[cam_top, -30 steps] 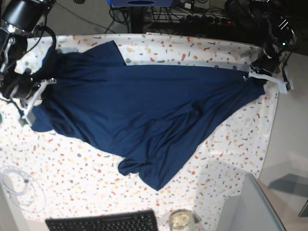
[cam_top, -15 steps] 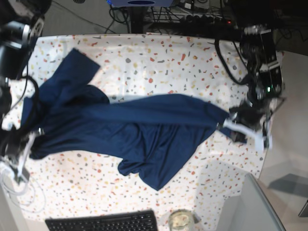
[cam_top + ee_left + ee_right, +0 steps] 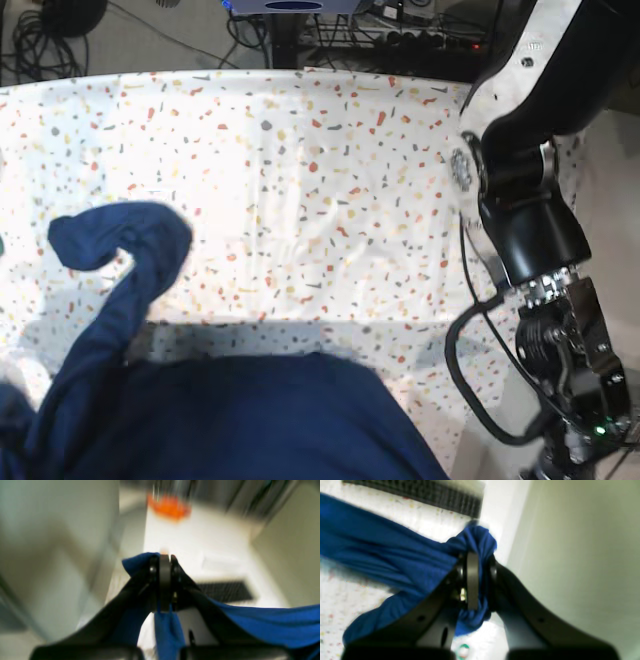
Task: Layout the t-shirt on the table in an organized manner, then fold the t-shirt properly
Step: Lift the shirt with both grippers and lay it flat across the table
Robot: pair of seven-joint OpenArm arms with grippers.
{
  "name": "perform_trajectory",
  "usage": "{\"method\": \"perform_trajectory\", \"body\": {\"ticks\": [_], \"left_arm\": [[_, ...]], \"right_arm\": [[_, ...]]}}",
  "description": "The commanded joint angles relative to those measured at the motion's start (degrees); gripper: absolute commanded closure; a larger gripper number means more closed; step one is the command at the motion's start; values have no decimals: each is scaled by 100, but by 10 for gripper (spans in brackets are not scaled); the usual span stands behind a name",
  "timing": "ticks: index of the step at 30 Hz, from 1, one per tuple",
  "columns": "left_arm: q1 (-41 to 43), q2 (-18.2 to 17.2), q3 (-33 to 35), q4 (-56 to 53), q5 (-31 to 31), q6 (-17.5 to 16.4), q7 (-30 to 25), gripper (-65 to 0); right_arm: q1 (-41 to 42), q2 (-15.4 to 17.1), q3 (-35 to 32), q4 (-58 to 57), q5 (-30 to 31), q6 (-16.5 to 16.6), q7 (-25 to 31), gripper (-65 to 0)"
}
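Hanging lifted across the near edge, the dark navy blue knit t-shirt (image 3: 230,415) is stretched between both arms above the white terrazzo-speckled bench (image 3: 300,180). The left gripper (image 3: 163,562) has its jaws pinched tight on a corner of fabric; the right gripper (image 3: 476,560) is clamped on a bunched fold. Beyond, one sleeve curls upward, and a blurred black keyboard (image 3: 225,591) lies farther off.

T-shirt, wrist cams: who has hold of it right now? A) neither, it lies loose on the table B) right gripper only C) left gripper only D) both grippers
D: the left gripper and the right gripper are each shut on bunched blue fabric of the t-shirt.
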Motion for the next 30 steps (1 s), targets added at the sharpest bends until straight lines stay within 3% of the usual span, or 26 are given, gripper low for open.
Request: {"method": "perform_trajectory", "body": {"ticks": [1, 6, 10, 12, 16, 20, 23, 30], "left_arm": [[-175, 76, -151, 264, -60, -1, -133, 0], [344, 207, -889, 836, -1352, -1, -133, 0], [1407, -39, -907, 1249, -2011, -1, -142, 0], [2023, -197, -907, 1486, -2029, -1, -142, 0], [3289, -522, -916, 1565, -2029, -1, -151, 0], [4229, -619, -969, 1328, -2029, -1, -160, 0], [4713, -619, -942, 950, -2020, -1, -239, 0], [5372, -672, -740, 36, -2020, -1, -1461, 0]], "right_arm": [[331, 177, 52, 402, -48, -5, -26, -3], [-346, 458, 69, 2442, -48, -5, -940, -3], [-1998, 361, 658, 3883, -48, -5, -1239, -5], [-2974, 115, 913, 4077, -48, -5, -1213, -5], [-4688, -685, 1318, 3919, -48, -5, -1090, -5], [-5779, -1326, 1256, 3048, -48, -5, -123, -5], [-6060, -1414, 1036, 2152, -48, -5, 334, -3], [-6086, -1388, 984, 1281, -48, -5, 730, -3]]}}
